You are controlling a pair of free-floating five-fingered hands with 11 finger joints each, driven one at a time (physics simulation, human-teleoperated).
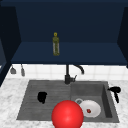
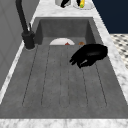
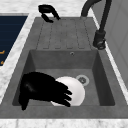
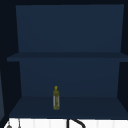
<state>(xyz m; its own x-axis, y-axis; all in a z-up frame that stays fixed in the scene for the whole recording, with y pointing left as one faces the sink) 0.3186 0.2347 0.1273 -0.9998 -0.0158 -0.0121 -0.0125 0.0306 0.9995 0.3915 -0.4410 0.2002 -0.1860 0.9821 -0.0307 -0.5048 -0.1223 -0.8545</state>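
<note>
Right hand (image 1: 115, 90) hovering at basin's right rim, fingers loosely extended to the right of white plate (image 3: 76, 90), gripping nothing. Left hand (image 1: 42, 97) suspended above ribbed drainboard (image 2: 62, 82), fingers relaxed, empty. Plate flat in sink basin (image 1: 96, 91), beside drain (image 3: 82, 80). Red ball (image 1: 67, 114) at front edge. Black faucet (image 1: 68, 75) behind. 1 bottle (image 4: 56, 98) on cabinet shelf (image 4: 75, 110).
</note>
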